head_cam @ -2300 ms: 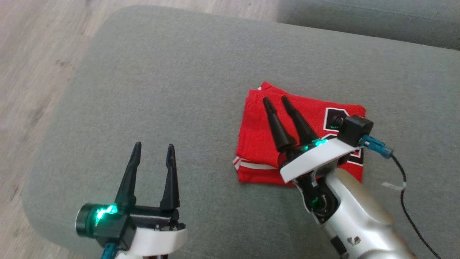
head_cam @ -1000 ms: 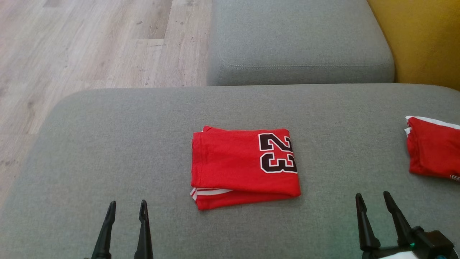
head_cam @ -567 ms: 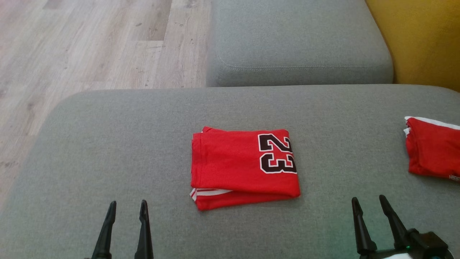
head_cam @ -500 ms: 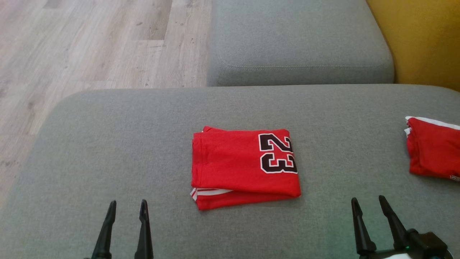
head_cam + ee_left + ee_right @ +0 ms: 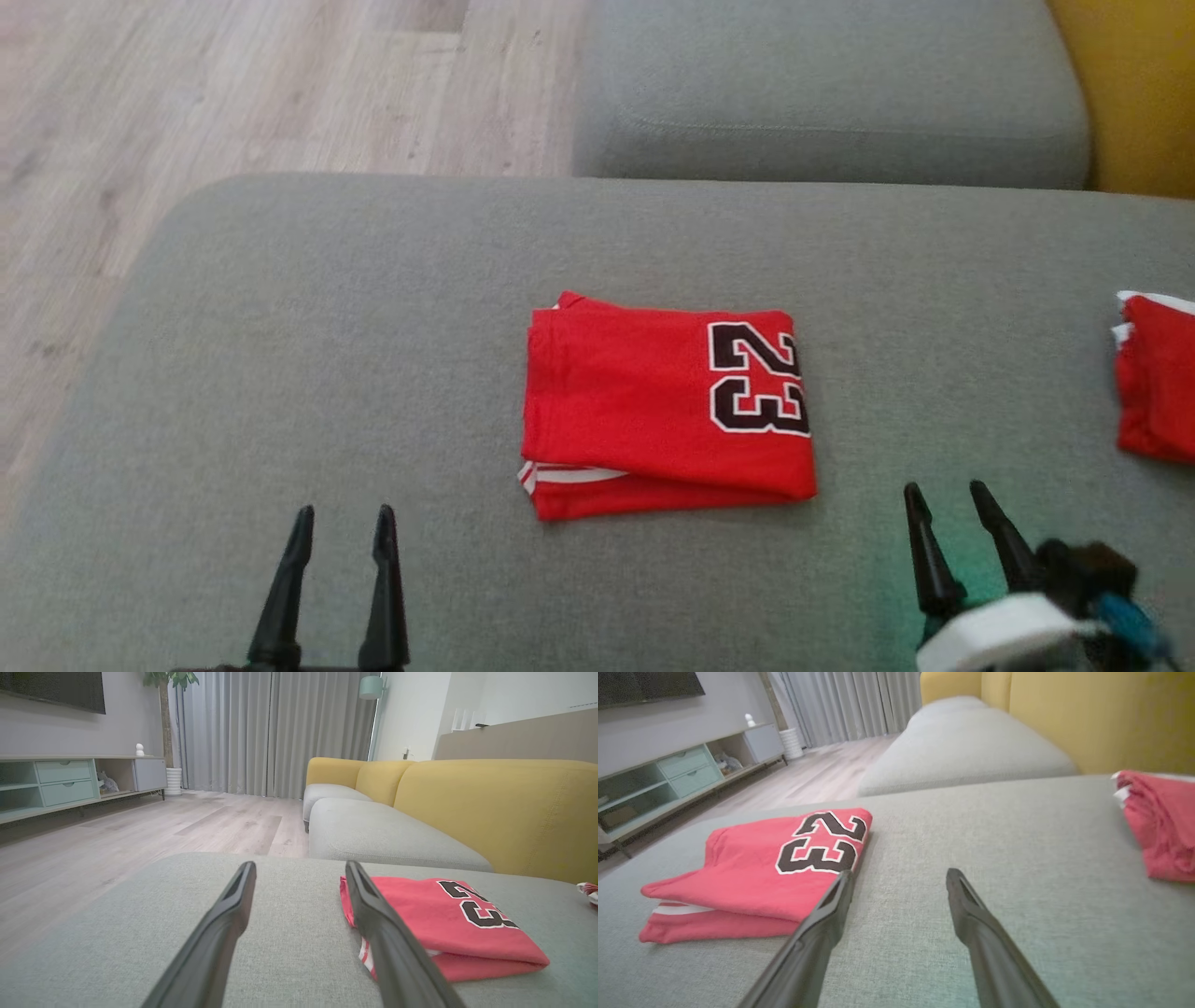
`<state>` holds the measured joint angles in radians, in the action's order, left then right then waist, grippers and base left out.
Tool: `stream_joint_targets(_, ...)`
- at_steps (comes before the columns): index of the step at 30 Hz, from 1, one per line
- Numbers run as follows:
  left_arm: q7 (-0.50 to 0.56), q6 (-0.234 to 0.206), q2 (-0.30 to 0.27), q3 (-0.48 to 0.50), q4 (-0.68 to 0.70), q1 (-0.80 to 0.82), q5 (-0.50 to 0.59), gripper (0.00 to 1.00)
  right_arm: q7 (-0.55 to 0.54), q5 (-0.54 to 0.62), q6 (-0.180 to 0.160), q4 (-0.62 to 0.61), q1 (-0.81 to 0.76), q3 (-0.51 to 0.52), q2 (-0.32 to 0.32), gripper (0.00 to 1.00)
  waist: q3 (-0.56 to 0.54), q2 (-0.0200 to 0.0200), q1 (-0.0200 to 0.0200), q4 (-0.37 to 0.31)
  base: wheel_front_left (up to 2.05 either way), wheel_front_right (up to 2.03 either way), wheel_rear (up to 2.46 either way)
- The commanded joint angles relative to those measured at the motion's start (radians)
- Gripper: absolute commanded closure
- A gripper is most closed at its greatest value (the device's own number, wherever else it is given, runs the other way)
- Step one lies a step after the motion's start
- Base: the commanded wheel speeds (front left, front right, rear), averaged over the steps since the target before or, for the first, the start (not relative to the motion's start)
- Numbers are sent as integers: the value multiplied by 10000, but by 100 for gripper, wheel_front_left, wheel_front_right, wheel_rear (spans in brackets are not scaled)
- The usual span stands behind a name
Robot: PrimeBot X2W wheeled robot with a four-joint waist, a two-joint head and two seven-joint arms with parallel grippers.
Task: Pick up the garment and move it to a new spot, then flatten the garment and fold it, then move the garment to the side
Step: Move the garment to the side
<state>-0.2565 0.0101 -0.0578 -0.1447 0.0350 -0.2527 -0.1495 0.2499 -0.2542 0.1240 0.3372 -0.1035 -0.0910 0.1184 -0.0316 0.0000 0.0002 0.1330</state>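
Head view: your folded red jersey with the black 23 point(image 5: 667, 415) lies untouched, midway across the grey fabric sofa cushion point(image 5: 327, 327).
Your left end effector point(image 5: 344, 513) and right end effector point(image 5: 945, 490) flank it, fingers apart and empty. Left wrist view has it ahead-right, right wrist view ahead-left, so you could probably take it aside from either.

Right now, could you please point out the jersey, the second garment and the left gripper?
jersey point(image 5: 635, 401): head view, plain red top layer, left of the number 23.
second garment point(image 5: 1158, 392): head view, red cloth at the picture's right edge.
left gripper point(image 5: 344, 515): head view, midway between its open fingertips.
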Motion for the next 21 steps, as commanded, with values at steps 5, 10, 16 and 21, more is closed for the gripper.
stream_joint_targets(5,-53,210,75,-39,226,480,127,0,-955,-1268,67,857,1735,-535,263,0,438,0,-2,372,0,0,0)
stream_joint_targets(10,-53,262,75,-172,331,816,185,0,-2566,-3287,67,1438,3165,-1097,99,0,947,0,-2,526,0,0,0)
stream_joint_targets(16,-53,325,76,-399,315,1155,236,0,-4273,-5197,67,2159,4289,-1829,51,0,1399,0,-2,699,0,0,0)
stream_joint_targets(21,-53,178,76,-481,287,1312,116,0,-4519,-6730,67,1895,4552,-2330,291,100,1597,0,-2,638,0,0,0)
